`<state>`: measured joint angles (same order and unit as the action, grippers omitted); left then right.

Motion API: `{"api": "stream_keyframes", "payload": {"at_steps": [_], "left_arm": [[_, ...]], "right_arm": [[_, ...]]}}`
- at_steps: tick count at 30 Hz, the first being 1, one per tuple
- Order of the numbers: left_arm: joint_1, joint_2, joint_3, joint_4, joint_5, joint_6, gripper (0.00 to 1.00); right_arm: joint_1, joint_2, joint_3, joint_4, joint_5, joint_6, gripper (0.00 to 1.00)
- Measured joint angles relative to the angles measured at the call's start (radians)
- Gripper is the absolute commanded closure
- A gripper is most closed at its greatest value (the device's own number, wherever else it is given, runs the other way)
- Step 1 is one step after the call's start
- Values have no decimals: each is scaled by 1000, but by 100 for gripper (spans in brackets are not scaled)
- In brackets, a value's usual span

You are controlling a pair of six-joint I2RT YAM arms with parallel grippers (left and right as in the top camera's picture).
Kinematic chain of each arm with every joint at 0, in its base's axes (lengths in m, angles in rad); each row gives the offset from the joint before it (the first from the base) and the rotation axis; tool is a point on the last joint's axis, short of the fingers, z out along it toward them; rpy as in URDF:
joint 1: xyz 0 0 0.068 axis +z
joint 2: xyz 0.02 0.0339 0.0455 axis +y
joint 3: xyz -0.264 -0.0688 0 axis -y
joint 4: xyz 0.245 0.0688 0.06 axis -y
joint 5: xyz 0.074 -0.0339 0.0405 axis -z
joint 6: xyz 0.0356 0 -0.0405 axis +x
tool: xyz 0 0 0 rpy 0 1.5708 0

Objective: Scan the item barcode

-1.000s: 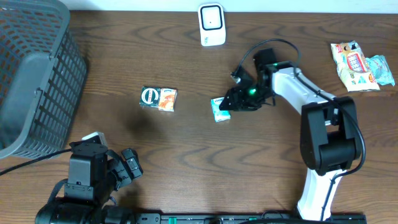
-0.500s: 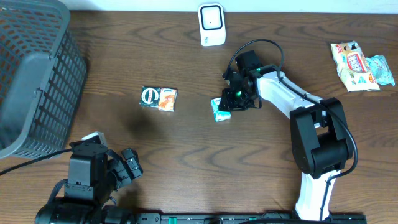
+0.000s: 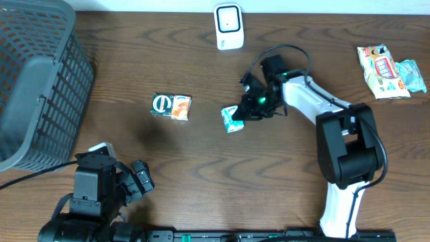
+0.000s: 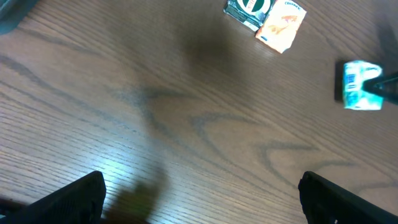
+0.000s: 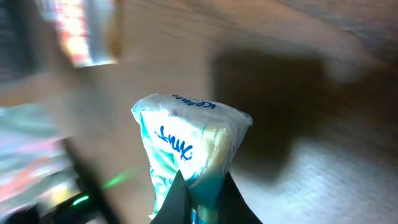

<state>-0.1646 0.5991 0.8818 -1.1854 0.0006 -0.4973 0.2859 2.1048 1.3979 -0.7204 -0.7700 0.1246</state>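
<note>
now finds the right gripper (image 3: 247,111) closed on the small teal-and-white packet (image 3: 232,119), pinching one end between the fingertips. was spread wide a second back, hovering just right of the packet; has since snapped together. has nudged the packet a little left and turned it, compared with where it lay. looks raised off the wooden table (image 3: 201,154) in the wrist view, going by the shadow beneath, though too blurred there to be sure. puts the packet at mid-table, on the near side of the white scanner (image 3: 228,27), which stands at the far edge, well apart. means, by this reading, the grasp is made and the carry to the scanner comes next, barcode side turned toward its face. leaves the left gripper (image 3: 138,176) parked at the near left, spread wide and holding nothing, same as a second ago. leaves the green-and-orange pack (image 3: 171,106) untouched further left, likewise the grey basket (image 3: 33,87) at the far left.
</note>
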Motion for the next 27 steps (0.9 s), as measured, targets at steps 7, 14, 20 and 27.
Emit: {"api": "stream_keyframes", "payload": {"at_steps": [7,14,20,27], "left_arm": [[0,0,0,0,0,0,2],[0,0,0,0,0,0,2],[0,0,0,0,0,0,2],[0,0,0,0,0,0,2]], "right_arm": [[-172,0,0,-39,-343,-135,99],[-232,0,0,-82,-441,-195,99],[-238,0,0,-109,-462,-195,99],[-229,0,0,-124,-615,-331,99]]}}
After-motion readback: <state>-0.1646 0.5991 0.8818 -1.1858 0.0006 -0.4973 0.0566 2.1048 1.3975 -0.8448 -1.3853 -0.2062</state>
